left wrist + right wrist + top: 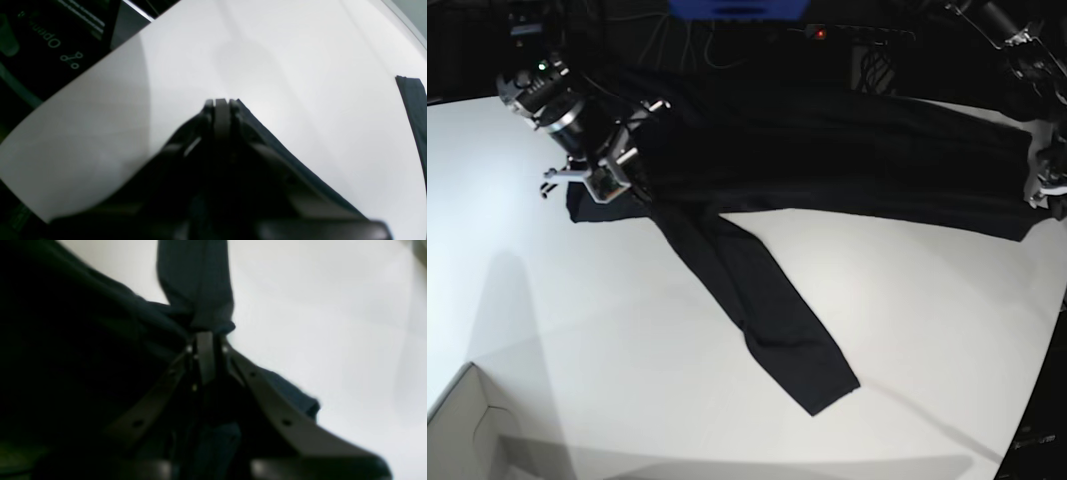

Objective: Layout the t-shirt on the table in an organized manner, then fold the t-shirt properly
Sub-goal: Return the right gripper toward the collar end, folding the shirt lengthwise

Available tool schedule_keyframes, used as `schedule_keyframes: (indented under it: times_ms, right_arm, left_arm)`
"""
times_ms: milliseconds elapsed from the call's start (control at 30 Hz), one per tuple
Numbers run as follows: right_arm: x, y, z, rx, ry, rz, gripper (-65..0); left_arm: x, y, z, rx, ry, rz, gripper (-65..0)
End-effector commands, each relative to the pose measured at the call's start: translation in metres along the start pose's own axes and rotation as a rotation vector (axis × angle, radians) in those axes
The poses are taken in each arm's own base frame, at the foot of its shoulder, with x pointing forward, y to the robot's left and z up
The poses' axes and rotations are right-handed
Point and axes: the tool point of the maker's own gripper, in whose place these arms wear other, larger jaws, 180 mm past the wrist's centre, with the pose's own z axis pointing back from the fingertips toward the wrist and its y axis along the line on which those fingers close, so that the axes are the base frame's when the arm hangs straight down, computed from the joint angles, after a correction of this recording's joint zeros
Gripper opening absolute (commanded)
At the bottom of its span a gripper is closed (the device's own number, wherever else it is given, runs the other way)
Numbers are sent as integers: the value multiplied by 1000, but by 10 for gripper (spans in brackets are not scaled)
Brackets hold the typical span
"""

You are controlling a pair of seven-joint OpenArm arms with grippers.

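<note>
The black t-shirt [827, 150] is stretched wide across the far side of the white table [627, 340]. One long sleeve [757, 300] trails diagonally toward the front. In the base view my right gripper [597, 185] is at the shirt's left end and my left gripper [1042, 195] at its right end. The right wrist view shows the right gripper [205, 340] shut on bunched black t-shirt cloth [196, 280]. In the left wrist view the left gripper [222, 101] is shut, with a t-shirt edge [273, 146] running back from its tips.
A pale box corner [467, 430] sits at the front left. The table's curved edge [1042, 340] drops off at the right. Dark equipment and cables [727, 40] stand behind the table. A strip of black cloth [413, 106] shows at the right of the left wrist view.
</note>
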Motion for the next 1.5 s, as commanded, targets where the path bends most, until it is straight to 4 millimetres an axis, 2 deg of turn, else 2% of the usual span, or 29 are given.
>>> schedule_keyframes:
  times_ms: [0,200,300,600,900,1000,1233,1467]
  right_arm:
    - [8,2,4,0,-35,-8,-650]
    - [-14,22,12,28,19,-66,-650]
    - [-25,33,19,43,50,-89,-650]
    - [-27,56,39,72,-30,-158,-650]
    - [-33,58,39,76,-10,-160,-650]
    - [-39,60,39,81,3,-169,-650]
    - [-53,88,36,161,42,-196,-650]
    - [-72,92,35,174,89,-214,-650]
  left_arm:
    - [24,-1,2,-13,-69,-18,-650]
    - [15,4,6,-3,-48,-20,-650]
    - [16,19,13,35,-57,-3,-650]
    - [12,29,19,55,-44,-8,-650]
    - [-1,38,24,73,-11,-8,-650]
    - [-13,43,22,81,16,13,-650]
    - [-39,52,17,97,76,62,-649]
    - [-49,58,14,106,104,82,-644]
